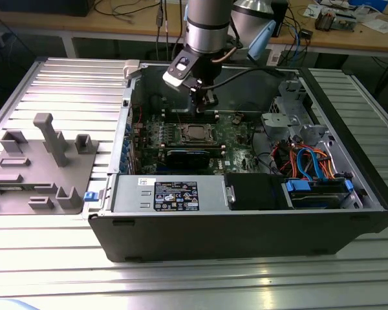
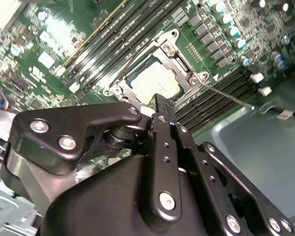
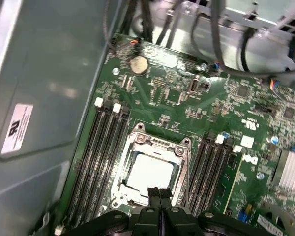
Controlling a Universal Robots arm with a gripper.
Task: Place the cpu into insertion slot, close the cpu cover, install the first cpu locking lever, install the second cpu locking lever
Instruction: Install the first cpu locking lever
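The tool [image 3: 160, 192], fingers pressed together and empty, hangs just above one edge of the cpu [image 3: 148, 173], which lies framed by the cpu cover [image 3: 155, 146].

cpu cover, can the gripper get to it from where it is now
Probably yes. In the first wrist view the gripper hangs over the cpu cover, fingers shut, and nothing lies between them.

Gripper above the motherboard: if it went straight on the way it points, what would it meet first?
Most likely the edge of the cpu or the cpu cover framing it; the gripper points down at that spot, though its height above is unclear.
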